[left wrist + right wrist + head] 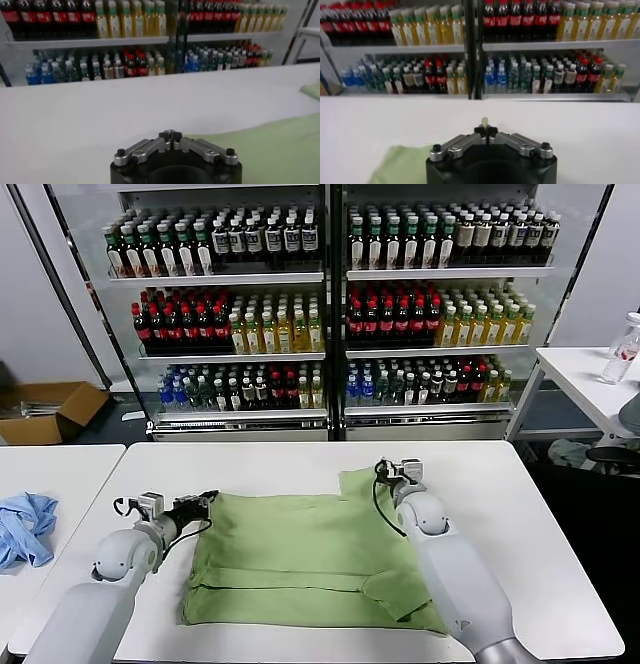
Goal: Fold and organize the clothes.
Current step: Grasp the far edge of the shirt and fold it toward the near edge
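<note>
A light green shirt (300, 554), plain side up and partly folded, lies on the white table (520, 524). My left gripper (207, 502) sits low at the shirt's left edge. In the left wrist view it (170, 134) is shut with no cloth showing between the fingertips, and the shirt (280, 145) lies just beyond it. My right gripper (393, 468) is at the shirt's far right corner. In the right wrist view it (485, 130) is shut on a small tuft of the green fabric (484, 121), and more of the shirt (400, 162) lies beside it.
A blue cloth (25, 524) lies on the neighbouring table at the left. A cardboard box (50, 409) stands on the floor behind it. Glass-door coolers full of bottles (330, 314) stand behind the table. A bottle (622, 349) stands on a side table at the right.
</note>
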Available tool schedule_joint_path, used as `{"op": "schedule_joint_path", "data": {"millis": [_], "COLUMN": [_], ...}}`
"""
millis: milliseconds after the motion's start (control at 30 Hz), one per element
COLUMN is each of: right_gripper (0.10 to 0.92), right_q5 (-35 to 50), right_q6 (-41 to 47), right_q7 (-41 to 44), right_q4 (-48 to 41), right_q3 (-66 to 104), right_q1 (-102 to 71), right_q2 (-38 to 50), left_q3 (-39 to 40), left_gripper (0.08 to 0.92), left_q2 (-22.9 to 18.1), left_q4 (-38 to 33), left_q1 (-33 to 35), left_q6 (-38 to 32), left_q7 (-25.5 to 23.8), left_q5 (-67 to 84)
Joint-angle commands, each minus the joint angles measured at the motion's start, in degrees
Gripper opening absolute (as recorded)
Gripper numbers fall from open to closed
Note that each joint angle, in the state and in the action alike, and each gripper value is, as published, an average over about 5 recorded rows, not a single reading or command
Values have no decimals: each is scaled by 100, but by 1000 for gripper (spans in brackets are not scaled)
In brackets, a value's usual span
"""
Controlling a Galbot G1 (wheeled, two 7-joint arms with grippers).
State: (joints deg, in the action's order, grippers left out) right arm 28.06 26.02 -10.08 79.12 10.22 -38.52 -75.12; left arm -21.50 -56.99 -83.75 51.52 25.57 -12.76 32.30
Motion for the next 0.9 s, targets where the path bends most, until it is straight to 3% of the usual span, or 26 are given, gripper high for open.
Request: {"op": "schedule_joint_path", "data": {"millis": [33, 233, 367, 733, 900], "right_gripper": [105, 105, 105, 105, 105], "right_q5": [618, 658, 512, 26, -574], "right_q6": [206, 318, 279, 106, -128], "right_q7": [-170, -259, -251, -216, -160], "right_q4": [2131, 3852, 4433, 4894, 4865], "right_q3": [158, 677, 1066, 1656, 1645], "right_q1": [-959, -2708, -3458, -4754, -5100], "right_q2": [597, 1283, 1405, 1308, 1163], "left_q3": [-264, -588, -737, -1054, -1040], "left_gripper": [85, 85, 85, 85, 85], "left_q2": [325, 482, 494, 525, 503], "left_q4": [-1120, -1638, -1688, -1745, -1705], "left_q1": [819, 1742, 2123, 2416, 2482], "left_q6": [-79, -283, -572, -571, -557], "left_q7": [128, 30, -28, -208, -176], "left_q5": [733, 752, 735, 708, 590]}}
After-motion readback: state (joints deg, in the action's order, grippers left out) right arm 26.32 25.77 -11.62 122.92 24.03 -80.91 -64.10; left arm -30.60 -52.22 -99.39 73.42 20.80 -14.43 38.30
